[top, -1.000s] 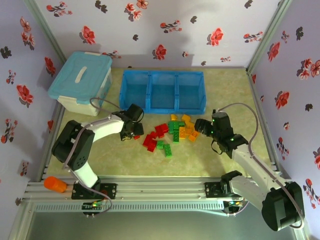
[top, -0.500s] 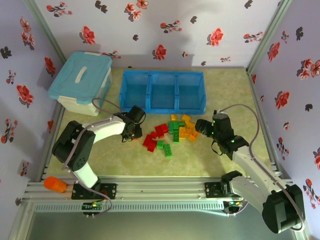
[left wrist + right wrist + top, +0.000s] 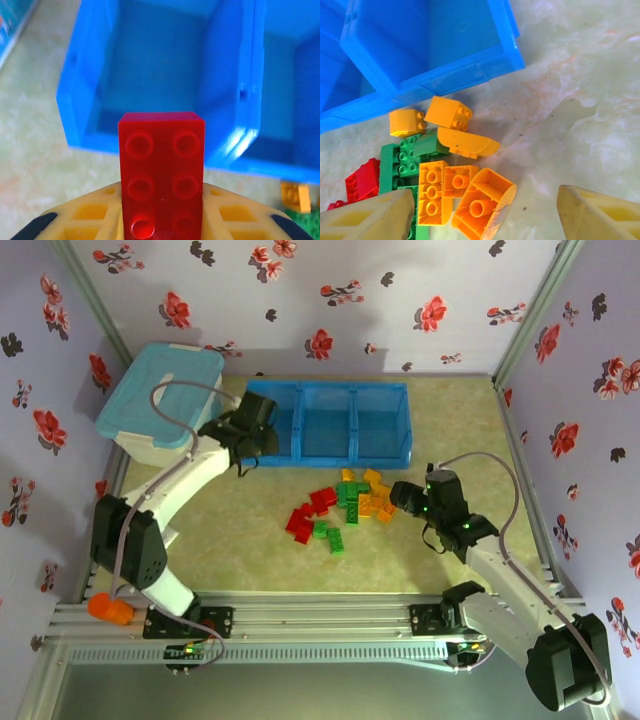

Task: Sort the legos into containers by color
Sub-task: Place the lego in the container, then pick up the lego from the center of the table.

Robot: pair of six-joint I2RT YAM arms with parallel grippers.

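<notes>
Red brick (image 3: 161, 175) is pinched by left gripper (image 3: 250, 432), long axis aimed at leftmost compartment (image 3: 75, 100), centre-top of frame. Right gripper (image 3: 485, 217) is held spread over orange bricks (image 3: 445, 187).

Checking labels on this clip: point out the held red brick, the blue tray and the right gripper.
red brick (image 3: 161, 175), left wrist view, studded top face.
blue tray (image 3: 227, 90), left wrist view, divider wall.
right gripper (image 3: 485, 197), right wrist view, midway between fingertips.
</notes>
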